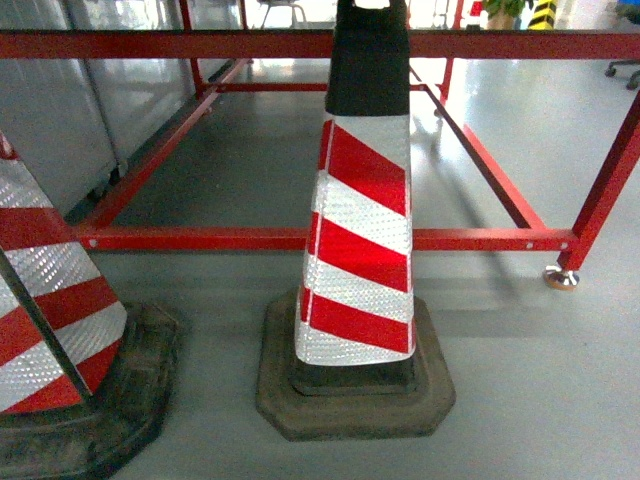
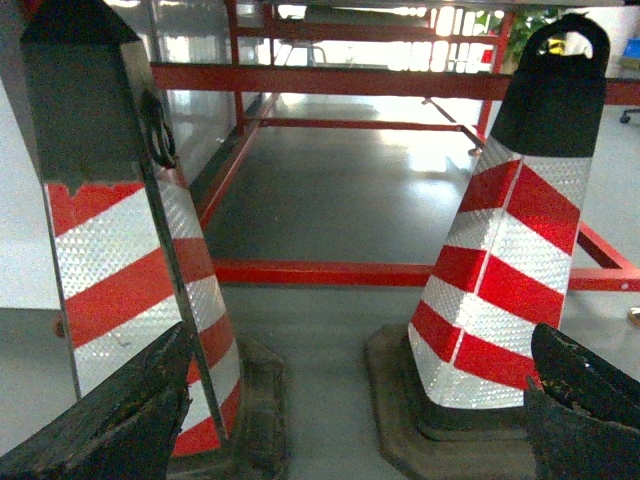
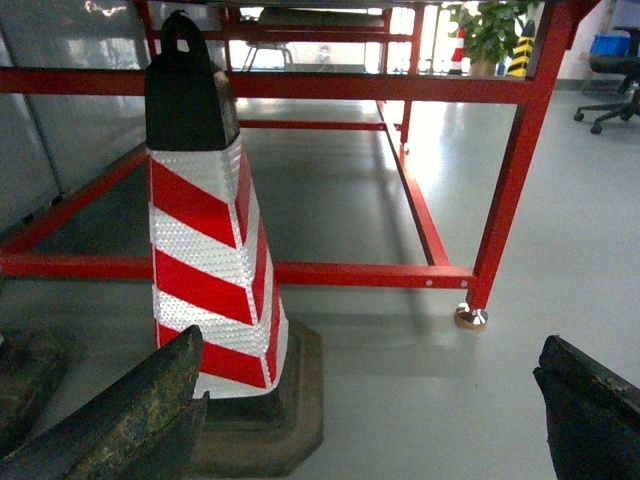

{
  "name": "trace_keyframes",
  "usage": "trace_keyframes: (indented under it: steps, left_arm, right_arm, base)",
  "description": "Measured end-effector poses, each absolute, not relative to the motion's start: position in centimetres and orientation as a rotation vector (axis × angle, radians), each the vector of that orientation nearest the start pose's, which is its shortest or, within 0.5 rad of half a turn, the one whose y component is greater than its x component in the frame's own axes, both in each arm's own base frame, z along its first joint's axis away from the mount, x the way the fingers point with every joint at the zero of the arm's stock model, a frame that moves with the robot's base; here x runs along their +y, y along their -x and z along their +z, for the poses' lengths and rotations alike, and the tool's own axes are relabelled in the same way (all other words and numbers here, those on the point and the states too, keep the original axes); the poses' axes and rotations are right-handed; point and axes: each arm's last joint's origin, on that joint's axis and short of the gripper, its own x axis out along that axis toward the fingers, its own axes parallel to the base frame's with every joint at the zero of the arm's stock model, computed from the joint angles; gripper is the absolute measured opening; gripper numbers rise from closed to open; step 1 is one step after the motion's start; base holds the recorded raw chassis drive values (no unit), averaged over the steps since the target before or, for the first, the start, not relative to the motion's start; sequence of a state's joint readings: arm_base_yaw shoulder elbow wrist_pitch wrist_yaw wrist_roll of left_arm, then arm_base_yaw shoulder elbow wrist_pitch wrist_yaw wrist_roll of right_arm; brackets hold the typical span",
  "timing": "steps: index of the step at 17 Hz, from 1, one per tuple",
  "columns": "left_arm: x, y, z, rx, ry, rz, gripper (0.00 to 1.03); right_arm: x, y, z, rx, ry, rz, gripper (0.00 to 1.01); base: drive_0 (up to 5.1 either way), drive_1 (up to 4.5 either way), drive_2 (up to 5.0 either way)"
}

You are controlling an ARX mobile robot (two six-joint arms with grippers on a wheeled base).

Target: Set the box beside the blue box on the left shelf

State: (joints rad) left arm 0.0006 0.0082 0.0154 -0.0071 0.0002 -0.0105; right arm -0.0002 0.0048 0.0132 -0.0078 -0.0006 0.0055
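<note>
Red-and-white cones (image 1: 360,240) are blocking the red frame (image 1: 300,238), while both tools (image 2: 340,420) (image 3: 370,420) are hanging wide and empty, no crate visible.

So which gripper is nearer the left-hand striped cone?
Left. The left gripper has the left-hand cone right by its left finger; the right gripper sees only the middle cone.

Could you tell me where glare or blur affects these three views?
Head view: window glare washes the floor top right. Left wrist view: bright floor reflection behind the cones, left gripper fingers dark and soft. Right wrist view: glare beyond the red frame, right gripper fingers blurred.
</note>
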Motion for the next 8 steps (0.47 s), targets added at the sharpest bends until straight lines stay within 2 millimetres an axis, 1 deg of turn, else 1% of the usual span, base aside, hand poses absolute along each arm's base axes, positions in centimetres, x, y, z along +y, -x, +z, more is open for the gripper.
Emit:
trace_keyframes:
  steps: [8]
  left_arm:
    - [0.00,-9.73,16.78,-0.003,0.005,0.000,0.98]
  right_arm:
    - [0.00,-9.72,16.71,-0.004,-0.005,0.000,0.98]
  base:
    - [0.0,0.00,0.0]
